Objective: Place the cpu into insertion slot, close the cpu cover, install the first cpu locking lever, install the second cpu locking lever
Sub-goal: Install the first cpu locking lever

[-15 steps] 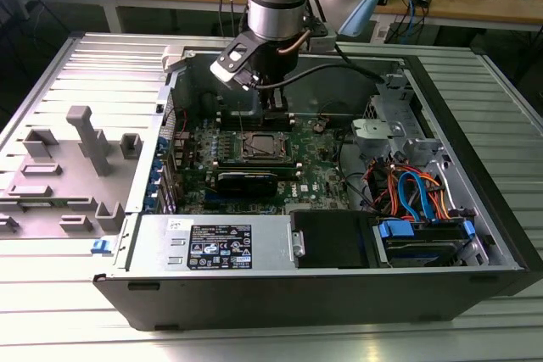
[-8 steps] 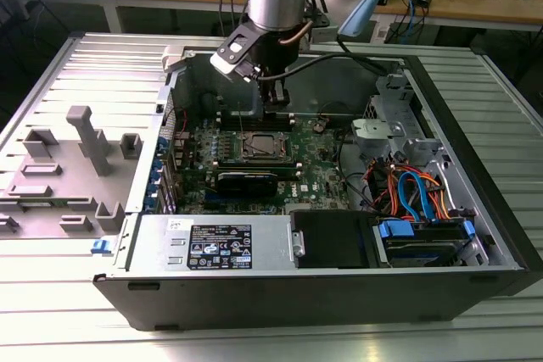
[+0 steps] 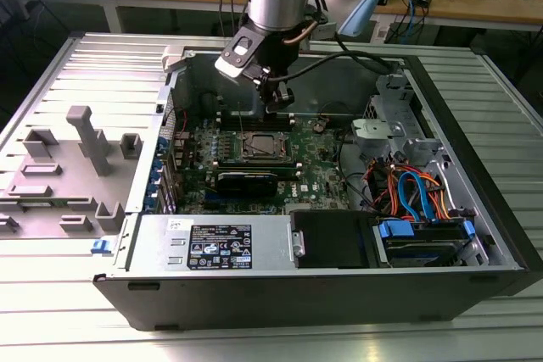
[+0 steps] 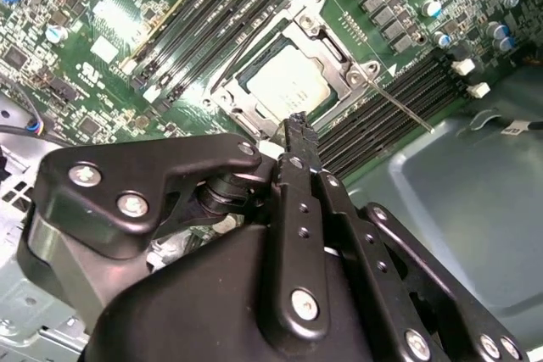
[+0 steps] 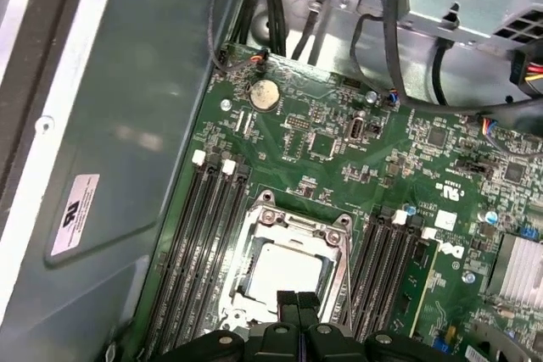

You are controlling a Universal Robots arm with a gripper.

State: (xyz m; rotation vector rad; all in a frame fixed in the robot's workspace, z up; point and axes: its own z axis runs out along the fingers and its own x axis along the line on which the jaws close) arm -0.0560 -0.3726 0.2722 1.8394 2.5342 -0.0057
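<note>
- Silver-grey square cpu [image 4: 287,82] lies in the dark square insertion slot [image 5: 252,264].
- Thin silvery cpu cover [image 4: 335,44] seems lowered over it.
- Black gripper [image 4: 297,123] hovers near, fingers pressed together, empty.
- We judge the thin metal lever [image 4: 399,103] unlatched.

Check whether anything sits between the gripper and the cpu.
Nothing visible does. In the first wrist view the gripper, fingers shut, hangs above the edge of the cpu, which lies framed by the cpu cover. The memory slots run along both sides, out of the path.
</note>
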